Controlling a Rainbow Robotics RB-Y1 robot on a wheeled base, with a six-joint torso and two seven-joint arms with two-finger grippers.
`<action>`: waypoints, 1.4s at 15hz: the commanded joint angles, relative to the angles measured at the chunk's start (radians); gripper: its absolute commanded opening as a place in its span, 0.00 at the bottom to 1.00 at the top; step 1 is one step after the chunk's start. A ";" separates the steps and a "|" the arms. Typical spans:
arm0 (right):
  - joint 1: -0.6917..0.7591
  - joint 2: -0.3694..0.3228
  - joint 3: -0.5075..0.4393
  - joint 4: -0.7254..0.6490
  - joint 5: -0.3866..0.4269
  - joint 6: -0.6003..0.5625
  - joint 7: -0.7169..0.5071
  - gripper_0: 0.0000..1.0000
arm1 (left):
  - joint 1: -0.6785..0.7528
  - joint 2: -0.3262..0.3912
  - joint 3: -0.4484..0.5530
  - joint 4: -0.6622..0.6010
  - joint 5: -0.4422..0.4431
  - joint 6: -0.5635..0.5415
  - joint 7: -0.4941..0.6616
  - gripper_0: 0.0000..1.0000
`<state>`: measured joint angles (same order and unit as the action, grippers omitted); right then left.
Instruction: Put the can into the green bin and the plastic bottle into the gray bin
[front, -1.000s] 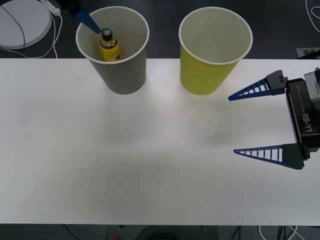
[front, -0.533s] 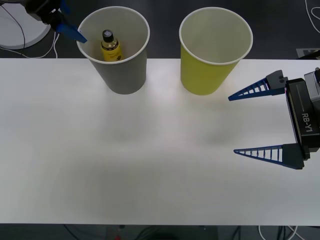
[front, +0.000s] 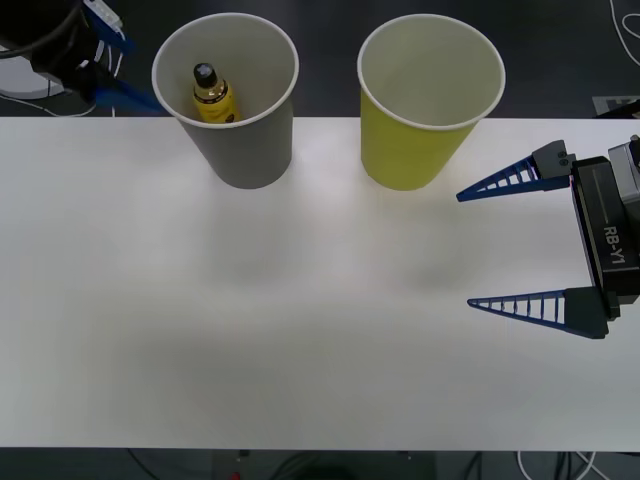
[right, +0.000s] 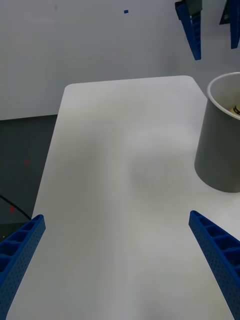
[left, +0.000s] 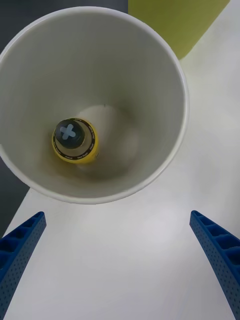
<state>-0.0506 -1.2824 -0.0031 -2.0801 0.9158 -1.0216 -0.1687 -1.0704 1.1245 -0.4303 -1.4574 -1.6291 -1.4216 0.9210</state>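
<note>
The plastic bottle (front: 209, 92) stands inside the gray bin (front: 240, 150) at the back left of the table, black cap up; the left wrist view looks down on the bottle (left: 75, 140) through the bin's white rim (left: 170, 65). My left gripper (front: 135, 75) hangs open just left of that bin, holding nothing. The green bin (front: 412, 150) stands to the gray bin's right. My right gripper (front: 465, 250) hangs open well above the table's right side, its fingers apart and bare. The can is out of view.
A round white object with cables (front: 40, 50) lies beyond the table's back left corner. Bare white tabletop (front: 300, 320) stretches in front of both bins. The right wrist view looks along the table (right: 120, 165) to the gray bin (right: 220, 145) and the left arm's fingers (right: 191, 27).
My left gripper has pulled away to the left from above the gray bin, leaving the bottle free inside it. The right arm has not moved.
</note>
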 joint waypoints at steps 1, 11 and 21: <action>0.000 0.000 0.000 0.000 0.000 0.000 0.000 1.00 | 0.113 0.003 0.096 -0.075 -0.009 0.010 -0.008 1.00; 0.000 0.000 0.000 0.000 0.000 0.000 0.000 1.00 | 0.460 0.003 0.323 -0.301 -0.020 0.101 -0.065 1.00; 0.000 0.000 0.000 0.000 0.000 0.000 0.000 1.00 | 0.736 0.001 0.484 -0.445 0.083 0.101 -0.284 1.00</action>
<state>-0.0506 -1.2824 -0.0031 -2.0801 0.9158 -1.0216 -0.1687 -0.3572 1.1261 0.0395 -1.8775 -1.5427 -1.3206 0.6419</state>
